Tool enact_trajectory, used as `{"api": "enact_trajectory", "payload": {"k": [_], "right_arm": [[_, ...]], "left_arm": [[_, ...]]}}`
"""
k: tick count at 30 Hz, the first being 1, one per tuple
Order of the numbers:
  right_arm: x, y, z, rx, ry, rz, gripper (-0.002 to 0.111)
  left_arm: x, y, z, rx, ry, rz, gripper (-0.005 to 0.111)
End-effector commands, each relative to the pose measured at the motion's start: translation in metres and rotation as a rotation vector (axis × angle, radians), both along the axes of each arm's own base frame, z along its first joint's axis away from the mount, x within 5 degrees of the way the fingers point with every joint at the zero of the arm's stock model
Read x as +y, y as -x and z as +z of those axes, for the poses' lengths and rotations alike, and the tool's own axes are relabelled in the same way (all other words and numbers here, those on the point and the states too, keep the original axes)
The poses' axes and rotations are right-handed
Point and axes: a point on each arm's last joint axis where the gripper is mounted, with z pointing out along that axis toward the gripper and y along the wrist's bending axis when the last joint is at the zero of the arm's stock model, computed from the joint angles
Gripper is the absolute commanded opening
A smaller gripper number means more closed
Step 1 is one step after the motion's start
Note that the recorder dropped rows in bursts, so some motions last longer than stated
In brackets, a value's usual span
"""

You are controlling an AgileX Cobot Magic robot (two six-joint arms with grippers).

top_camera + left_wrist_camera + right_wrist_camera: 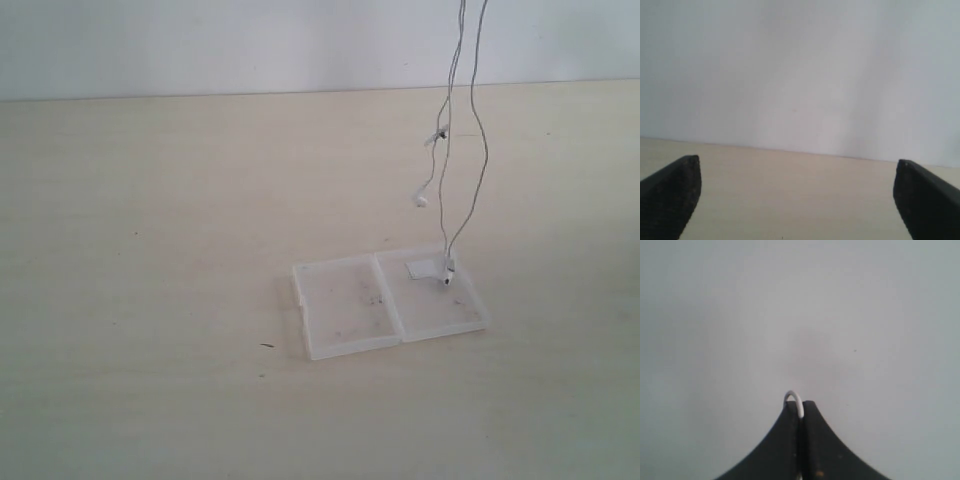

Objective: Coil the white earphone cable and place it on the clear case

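The white earphone cable (pixel 482 140) hangs in long strands from above the exterior view's top edge. One earbud (pixel 420 199) dangles free in the air, and the lower end (pixel 447 278) touches the clear case (pixel 350 310). The case lies open and flat on the table, with a whitish label (pixel 421 267) on its right half. In the right wrist view my right gripper (pixel 800 407) is shut on a small loop of the cable (pixel 794 398), seen against the wall. My left gripper (pixel 797 172) is open with nothing between its dark fingers (pixel 672 192). Neither gripper shows in the exterior view.
The pale wooden table (pixel 150 250) runs back to a plain light wall (pixel 200 40). A small dark speck (pixel 267 346) lies left of the case.
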Motion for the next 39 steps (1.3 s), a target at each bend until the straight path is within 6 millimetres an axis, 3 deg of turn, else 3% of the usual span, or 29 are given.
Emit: {"api": "enact_trajectory", "payload": {"k": [1, 8, 13, 19, 34, 36, 39], "right_arm": [[0.000, 0.000, 0.002, -0.031, -0.014, 0.002, 0.000], [0.002, -0.005, -0.001, -0.022, -0.010, 0.002, 0.000], [0.005, -0.011, -0.001, -0.020, -0.002, 0.001, 0.000], [0.006, -0.014, -0.001, -0.020, -0.002, 0.001, 0.000], [0.006, -0.014, -0.001, -0.021, 0.032, -0.005, 0.000], [0.006, -0.014, -0.001, -0.021, 0.032, -0.005, 0.000], [0.006, -0.014, -0.001, -0.021, 0.032, -0.005, 0.000]], "left_arm": [[0.000, 0.002, 0.011, -0.128, 0.048, -0.008, 0.105], [0.000, 0.003, 0.014, -0.158, 0.069, -0.013, 0.105], [0.000, 0.003, 0.016, -0.176, 0.288, -0.055, 0.105], [-0.001, 0.007, 0.027, -0.308, 0.292, -0.080, 0.105], [-0.001, 0.007, 0.027, -0.312, 0.187, -0.054, 0.104], [-0.001, 0.007, 0.027, -0.312, 0.187, -0.054, 0.098], [-0.001, 0.007, 0.027, -0.313, 0.168, -0.051, 0.062]]}}
